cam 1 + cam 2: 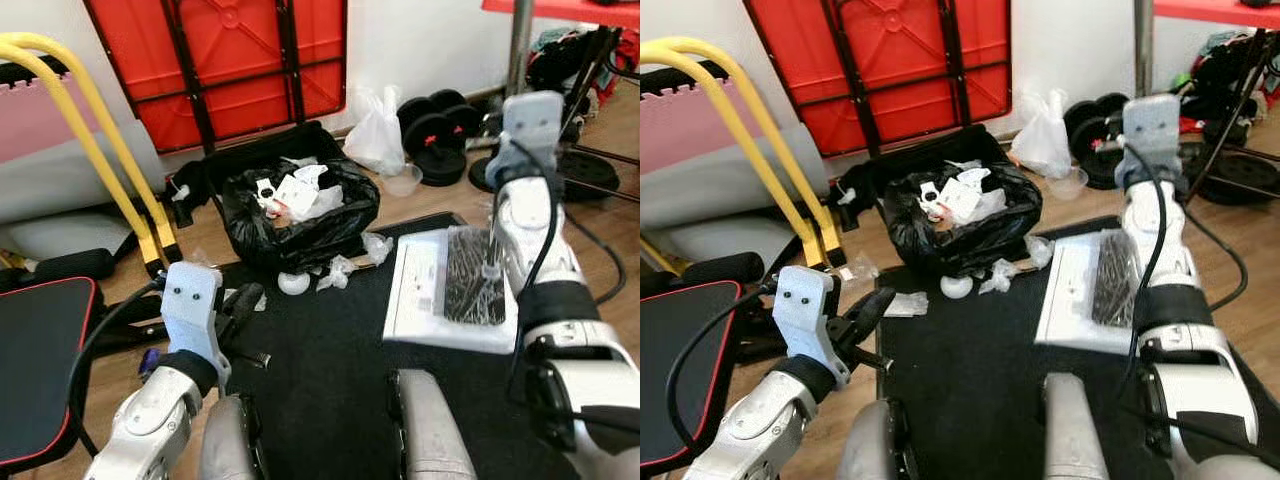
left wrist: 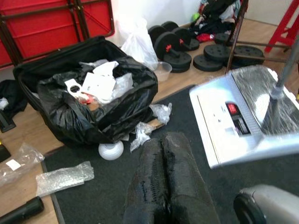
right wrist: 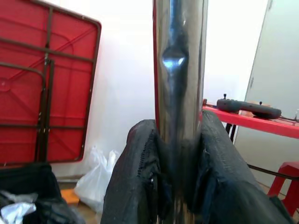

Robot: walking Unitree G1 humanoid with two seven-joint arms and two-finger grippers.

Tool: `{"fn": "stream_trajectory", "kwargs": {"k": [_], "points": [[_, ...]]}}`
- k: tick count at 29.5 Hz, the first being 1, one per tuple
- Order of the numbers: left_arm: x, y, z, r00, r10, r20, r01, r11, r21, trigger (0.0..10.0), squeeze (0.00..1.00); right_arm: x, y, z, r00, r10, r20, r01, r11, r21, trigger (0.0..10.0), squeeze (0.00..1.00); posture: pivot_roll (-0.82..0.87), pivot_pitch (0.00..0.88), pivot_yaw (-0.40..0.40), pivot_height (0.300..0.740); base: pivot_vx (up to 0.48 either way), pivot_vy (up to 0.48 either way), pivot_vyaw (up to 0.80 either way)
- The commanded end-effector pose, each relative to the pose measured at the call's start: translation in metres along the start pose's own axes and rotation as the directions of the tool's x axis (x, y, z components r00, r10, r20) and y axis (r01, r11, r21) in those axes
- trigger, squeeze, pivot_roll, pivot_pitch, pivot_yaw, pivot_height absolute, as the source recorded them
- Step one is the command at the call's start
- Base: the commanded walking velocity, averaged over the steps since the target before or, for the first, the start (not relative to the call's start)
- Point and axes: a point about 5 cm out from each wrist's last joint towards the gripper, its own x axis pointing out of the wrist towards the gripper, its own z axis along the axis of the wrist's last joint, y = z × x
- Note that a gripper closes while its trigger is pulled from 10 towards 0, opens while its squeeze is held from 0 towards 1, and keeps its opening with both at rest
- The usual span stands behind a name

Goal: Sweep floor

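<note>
Sweeping is under way: the right end effector (image 3: 180,186) grips the metal dustpan handle (image 3: 180,70), its white pan resting on the black mat (image 1: 320,380) below. Ahead of the closed, empty left end effector (image 2: 166,186), a black rubbish bag (image 2: 93,107) holds crumpled paper. Next, likely pushing the scattered plastic scraps (image 2: 149,126) together.

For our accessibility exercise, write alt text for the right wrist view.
The right gripper has its two black fingers clamped on an upright shiny metal pole. Behind it are a white wall, a folded red table and a white plastic bag on the floor.
</note>
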Motion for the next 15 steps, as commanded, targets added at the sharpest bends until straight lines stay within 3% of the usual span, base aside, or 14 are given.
{"fn": "stream_trajectory", "kwargs": {"k": [1,9,12,15], "points": [[-0.004,-0.002,-0.002,0.999,-0.039,-0.025,0.039,0.999,0.019,10.0,0.00,0.005,-0.001,0.008,0.999,-0.024,0.048,0.023,1.000,0.021,10.0,0.00,0.01,0.090,0.054,0.446,0.000,0.000,0.00],[-0.010,-0.006,0.000,0.997,-0.070,-0.041,0.071,0.997,0.016,10.0,0.00,0.006,-0.010,-0.012,0.997,-0.059,-0.055,0.061,0.997,0.045,10.0,0.00,0.04,0.118,0.072,0.416,0.000,0.000,0.00],[-0.015,-0.009,0.002,0.996,-0.082,-0.048,0.082,0.997,0.008,10.0,0.00,-0.001,-0.021,-0.032,0.987,-0.053,-0.151,0.066,0.995,0.078,10.0,0.00,0.05,0.144,0.072,0.401,0.000,0.000,0.00],[-0.020,-0.011,0.003,0.995,-0.086,-0.050,0.086,0.996,-0.001,10.0,0.00,-0.011,-0.023,-0.048,0.976,-0.033,-0.216,0.056,0.993,0.102,10.0,0.00,0.06,0.151,0.076,0.386,0.000,0.000,0.00]]}}
